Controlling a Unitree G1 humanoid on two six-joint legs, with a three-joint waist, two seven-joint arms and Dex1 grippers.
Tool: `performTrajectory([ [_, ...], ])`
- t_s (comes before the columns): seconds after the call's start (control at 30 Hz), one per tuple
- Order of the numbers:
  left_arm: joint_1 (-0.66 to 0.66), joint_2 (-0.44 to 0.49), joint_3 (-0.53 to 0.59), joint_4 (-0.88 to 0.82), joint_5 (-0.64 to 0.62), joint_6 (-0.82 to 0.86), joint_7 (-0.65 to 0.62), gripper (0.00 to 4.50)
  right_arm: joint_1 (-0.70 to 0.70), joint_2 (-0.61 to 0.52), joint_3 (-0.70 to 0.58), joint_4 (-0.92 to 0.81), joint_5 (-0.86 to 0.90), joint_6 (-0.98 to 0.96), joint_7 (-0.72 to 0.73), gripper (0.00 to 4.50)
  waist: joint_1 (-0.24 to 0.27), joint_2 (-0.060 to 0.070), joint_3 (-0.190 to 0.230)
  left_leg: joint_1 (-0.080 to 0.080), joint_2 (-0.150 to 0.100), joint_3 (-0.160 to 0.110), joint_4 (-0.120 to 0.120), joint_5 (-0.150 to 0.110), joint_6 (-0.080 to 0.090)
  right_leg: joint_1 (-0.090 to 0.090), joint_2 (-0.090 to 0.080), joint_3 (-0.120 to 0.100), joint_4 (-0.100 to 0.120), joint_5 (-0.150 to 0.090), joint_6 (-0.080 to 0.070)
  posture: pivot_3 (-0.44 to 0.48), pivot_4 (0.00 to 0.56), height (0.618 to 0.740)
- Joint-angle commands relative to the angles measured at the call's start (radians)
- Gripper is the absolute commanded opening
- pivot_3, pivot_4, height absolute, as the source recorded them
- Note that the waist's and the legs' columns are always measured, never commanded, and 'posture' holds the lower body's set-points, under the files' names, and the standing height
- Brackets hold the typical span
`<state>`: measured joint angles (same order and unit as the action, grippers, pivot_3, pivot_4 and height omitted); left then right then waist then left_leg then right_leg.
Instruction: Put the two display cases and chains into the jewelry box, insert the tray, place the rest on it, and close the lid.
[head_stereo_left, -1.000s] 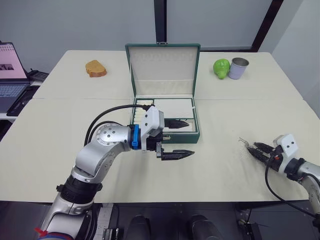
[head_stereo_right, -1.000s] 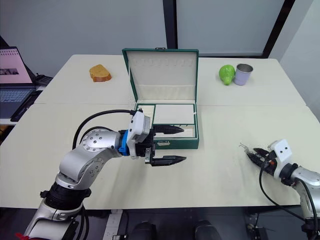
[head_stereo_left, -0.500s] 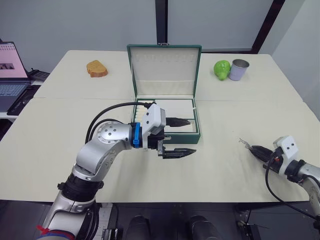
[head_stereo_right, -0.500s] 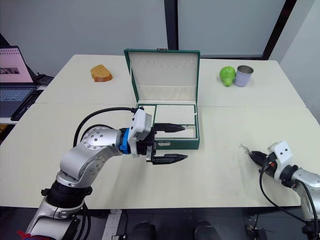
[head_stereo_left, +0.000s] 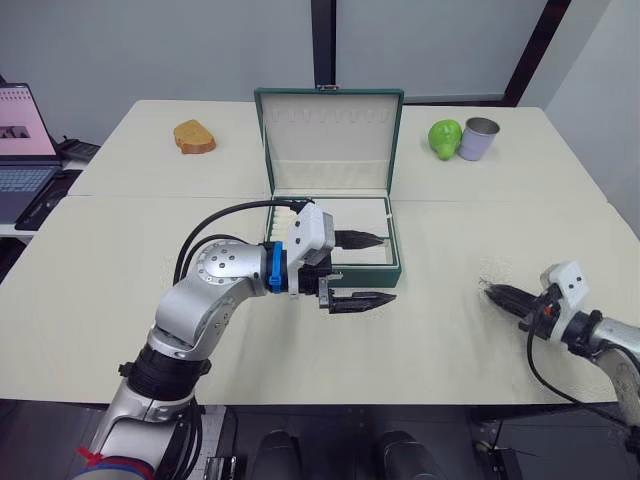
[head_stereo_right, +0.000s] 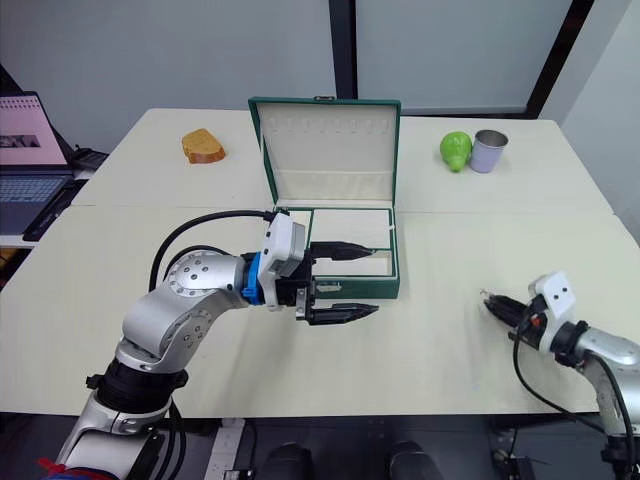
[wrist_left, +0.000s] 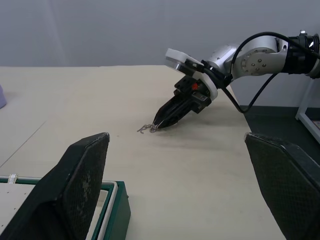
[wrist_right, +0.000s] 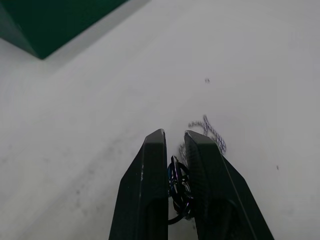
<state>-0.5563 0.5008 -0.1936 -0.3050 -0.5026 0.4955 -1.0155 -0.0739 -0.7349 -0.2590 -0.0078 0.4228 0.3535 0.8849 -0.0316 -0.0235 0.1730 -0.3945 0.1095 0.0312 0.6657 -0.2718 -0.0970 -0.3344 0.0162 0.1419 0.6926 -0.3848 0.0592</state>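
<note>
Silver chain (wrist_right: 212, 132) between right end effector (wrist_right: 175, 172) fingers.

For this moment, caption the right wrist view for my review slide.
Right tool shut on a small chain on the table.

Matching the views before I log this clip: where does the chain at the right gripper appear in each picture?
Left eye view: chain at the right gripper, far right.
Right eye view: same spot.
Left wrist view: centre, trailing onto the table.
Right wrist view: pinched between the fingers.
Shared landmark: green jewelry box, whose corner also appears in both wrist views.
</note>
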Motion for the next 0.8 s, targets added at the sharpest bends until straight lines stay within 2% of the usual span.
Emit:
performTrajectory([
  [0.03, -0.02, -0.012, 0.0, -0.013, 0.001, -0.012, 0.001, 4.5, -0.018, -0.026, -0.044, -0.074, 0.033, 0.033, -0.008, 0.3, 0.001, 0.0, 0.0, 0.0, 0.0, 0.0, 0.0, 0.0, 0.0, 0.0, 0.0, 0.0, 0.0, 0.0, 0.0, 0.0, 0.15, 0.74],
  [0.3, -0.022, -0.026, -0.003, -0.012, 0.007, -0.011, 0.007, 4.5, -0.031, -0.04, -0.048, -0.105, 0.042, 0.067, -0.017, 0.3, 0.001, 0.0, 0.0, -0.001, 0.0, 0.0, 0.0, 0.0, 0.0, 0.0, 0.0, 0.0, -0.001, 0.0, 0.0, 0.0, 0.15, 0.74],
  [0.5, -0.019, -0.04, -0.008, -0.019, 0.012, -0.006, 0.009, 4.5, -0.045, -0.021, 0.025, -0.012, -0.045, 0.016, -0.034, 0.3, 0.0, 0.0, 0.0, -0.001, 0.0, 0.0, 0.0, 0.0, 0.0, 0.0, 0.0, 0.0, -0.001, 0.0, 0.0, 0.0, 0.15, 0.74],
  [0.57, -0.018, -0.041, -0.008, -0.021, 0.013, -0.004, 0.008, 4.5, -0.053, -0.011, 0.044, 0.031, -0.065, -0.009, -0.031, 1.02, 0.0, 0.0, 0.0, -0.001, 0.0, 0.0, 0.0, 0.0, 0.0, -0.001, 0.0, 0.0, -0.001, 0.0, 0.0, 0.0, 0.15, 0.74],
  [0.8, -0.013, -0.042, -0.009, -0.029, 0.012, 0.001, 0.009, 4.5, -0.059, 0.012, 0.033, 0.077, -0.054, -0.034, -0.028, 2.6, 0.0, 0.0, 0.0, -0.001, 0.0, 0.0, 0.0, 0.0, 0.0, -0.001, 0.0, 0.0, -0.001, 0.0, 0.0, 0.0, 0.15, 0.74],
])
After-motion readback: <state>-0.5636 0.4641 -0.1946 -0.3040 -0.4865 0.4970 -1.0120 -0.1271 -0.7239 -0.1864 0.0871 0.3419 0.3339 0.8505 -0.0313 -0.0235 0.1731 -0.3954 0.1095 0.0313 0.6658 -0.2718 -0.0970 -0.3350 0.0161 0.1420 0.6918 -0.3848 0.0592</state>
